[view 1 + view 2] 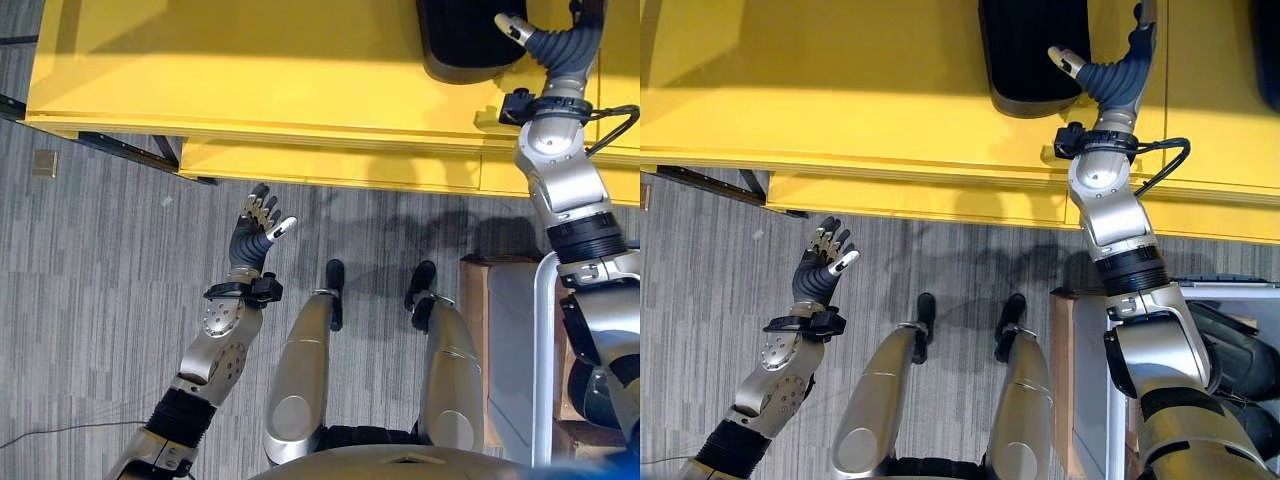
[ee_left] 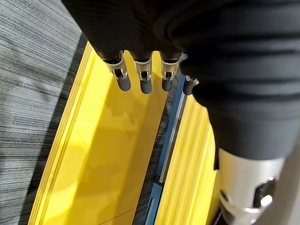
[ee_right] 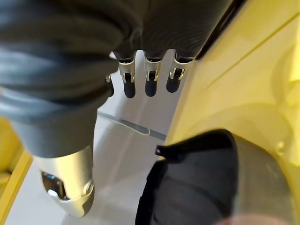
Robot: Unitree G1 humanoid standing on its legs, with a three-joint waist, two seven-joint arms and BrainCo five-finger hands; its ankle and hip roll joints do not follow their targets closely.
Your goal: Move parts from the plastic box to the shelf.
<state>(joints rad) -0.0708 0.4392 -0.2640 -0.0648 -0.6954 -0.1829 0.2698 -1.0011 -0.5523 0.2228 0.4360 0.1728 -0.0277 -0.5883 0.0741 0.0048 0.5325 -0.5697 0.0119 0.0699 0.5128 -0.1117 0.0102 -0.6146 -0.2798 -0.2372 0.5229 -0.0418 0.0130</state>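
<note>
Beside the right hand [image 1: 1110, 70], whose fingers are relaxed and empty, a black part [image 1: 1030, 55] lies on the yellow shelf [image 1: 840, 90]; more transfers probably remain.

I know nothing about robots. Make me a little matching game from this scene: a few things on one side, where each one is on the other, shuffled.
Things:
1. left robot hand
2. right robot hand
3. black part
4. yellow shelf

Places:
A. lying on the yellow surface, beside a robot hand
B. raised above the grey floor, fingers relaxed
C. running across the top of the view
D. reaching over the shelf, next to the black part

Pairs: 1-B, 2-D, 3-A, 4-C
</note>
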